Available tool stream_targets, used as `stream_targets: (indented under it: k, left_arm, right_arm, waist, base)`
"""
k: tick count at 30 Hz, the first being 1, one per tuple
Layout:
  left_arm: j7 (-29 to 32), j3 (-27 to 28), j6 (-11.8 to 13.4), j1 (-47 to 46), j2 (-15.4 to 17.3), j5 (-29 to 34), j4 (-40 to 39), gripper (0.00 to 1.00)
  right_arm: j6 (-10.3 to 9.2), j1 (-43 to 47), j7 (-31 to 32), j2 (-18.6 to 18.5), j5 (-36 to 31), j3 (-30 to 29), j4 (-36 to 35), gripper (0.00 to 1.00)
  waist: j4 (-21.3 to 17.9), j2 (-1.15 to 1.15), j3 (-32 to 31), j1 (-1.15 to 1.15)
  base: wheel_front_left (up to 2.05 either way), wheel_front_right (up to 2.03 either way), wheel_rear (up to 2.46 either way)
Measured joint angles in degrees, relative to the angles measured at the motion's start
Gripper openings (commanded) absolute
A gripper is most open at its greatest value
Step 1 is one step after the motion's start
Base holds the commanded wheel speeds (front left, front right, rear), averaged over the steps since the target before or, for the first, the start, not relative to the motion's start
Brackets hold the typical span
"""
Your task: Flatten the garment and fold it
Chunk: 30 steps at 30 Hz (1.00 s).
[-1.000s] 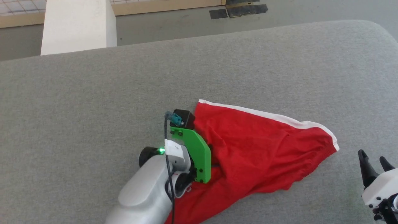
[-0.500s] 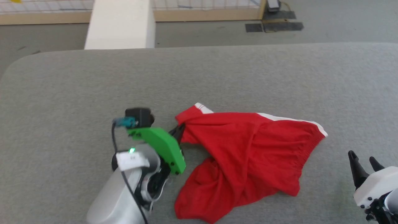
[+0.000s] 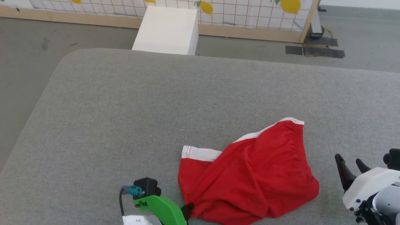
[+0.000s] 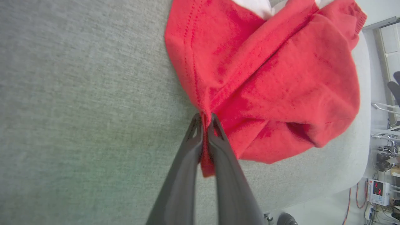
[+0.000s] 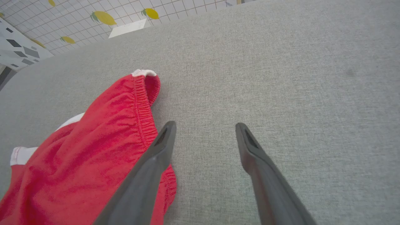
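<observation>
A broad grey cloth-covered worktop (image 3: 125,109) with a rounded far corner carries the scene. Well beyond the garment (image 3: 250,178), past the worktop's far edge, a gridded screen printed with yellow lemons (image 3: 250,15) stands on the grey floor. A white block (image 3: 167,29) sits in front of it, also far behind the garment and off toward the robot's left.

The garment itself lies rumpled on the worktop, close to the robot's side of it. It is bright red, with a white band along its far edge and a gathered, elastic-looking hem down its right side. Several soft folds cross its middle, and its layers are bunched over one another rather than spread flat.

The right end effector (image 3: 350,161) hovers just off the garment's right side, above bare worktop. Its two dark fingers stand wide apart and touch nothing, the inner one close to the gathered hem.

The left end effector (image 4: 204,117) is at the garment's near left corner. Its fingers are pressed together with a pinch of red fabric clamped between the tips, and the cloth puckers toward that grip
</observation>
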Motion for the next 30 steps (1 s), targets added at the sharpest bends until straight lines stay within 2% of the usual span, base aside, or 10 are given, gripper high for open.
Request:
stream_targets:
  k: [5,11,15,19,22,30]
  left_arm:
    - [-1.48,2.44,0.57,0.34,0.24,-1.0,-1.82,1.0]
    - [-2.68,4.76,1.35,-4.57,5.71,3.83,-3.71,1.0]
    - [-0.36,2.09,-0.7,-13.12,7.7,7.8,-1.29,1.0]
    - [4.21,-2.18,-3.44,-19.41,7.48,9.51,4.59,1.0]
    - [7.02,-4.57,-4.16,-21.69,7.14,10.95,9.01,1.0]
    - [5.67,-4.9,-5.04,-23.73,5.66,11.32,15.93,1.0]
  right_arm:
    - [0.01,0.01,0.01,0.01,-0.01,0.73,0.08,1.0]
    - [0.01,0.25,0.44,-0.01,-0.01,0.3,-0.29,1.0]
    - [0.01,0.35,0.9,-0.01,-0.03,0.21,-0.87,1.0]
    - [0.01,0.29,1.03,-0.01,-0.23,0.55,-1.3,1.0]
    - [0.01,0.05,1.23,0.0,-0.23,1.0,-1.48,1.0]
    - [0.01,-0.1,1.19,-0.01,-0.24,0.71,-1.81,1.0]
  waist:
    - [-0.41,0.0,-0.66,0.0]
    - [-1.64,0.0,-0.42,0.0]
    - [-2.19,0.0,0.48,0.0]
    - [-3.23,0.0,1.47,0.0]
    - [-4.26,0.0,2.32,0.0]
    - [-6.45,0.0,5.24,0.0]
  base:
    - [0.0,0.0,0.0]
    - [0.0,0.0,0.0]
    - [0.0,0.0,0.0]
    - [0.0,0.0,0.0]
    - [0.0,0.0,0.0]
    - [0.0,0.0,0.0]
